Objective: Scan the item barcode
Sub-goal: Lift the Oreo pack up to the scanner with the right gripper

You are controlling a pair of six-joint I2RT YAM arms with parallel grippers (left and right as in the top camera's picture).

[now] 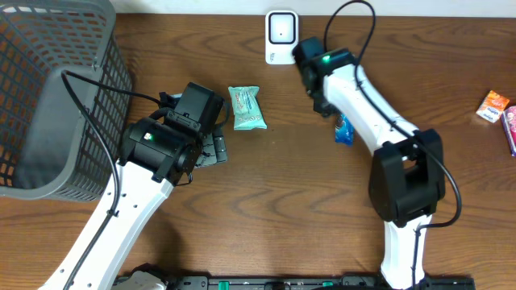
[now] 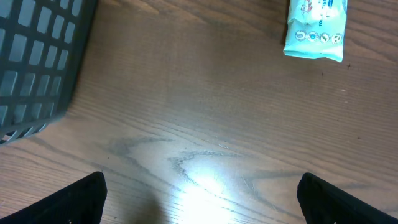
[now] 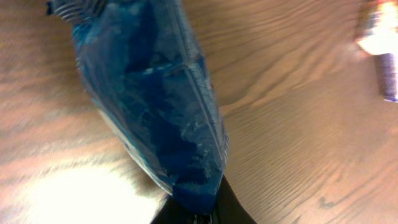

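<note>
A blue crinkly packet fills the right wrist view, hanging over the wood, and my right gripper is shut on its lower end. From overhead only a bit of the blue packet shows beside the right arm, a little below and to the right of the white scanner at the table's back edge. No barcode shows on the packet. My left gripper stands wide open over bare wood with nothing between its fingers. From overhead the left gripper is left of centre.
A teal snack packet lies just beyond the left gripper. A grey mesh basket fills the far left. Small orange and pink packets lie at the right edge.
</note>
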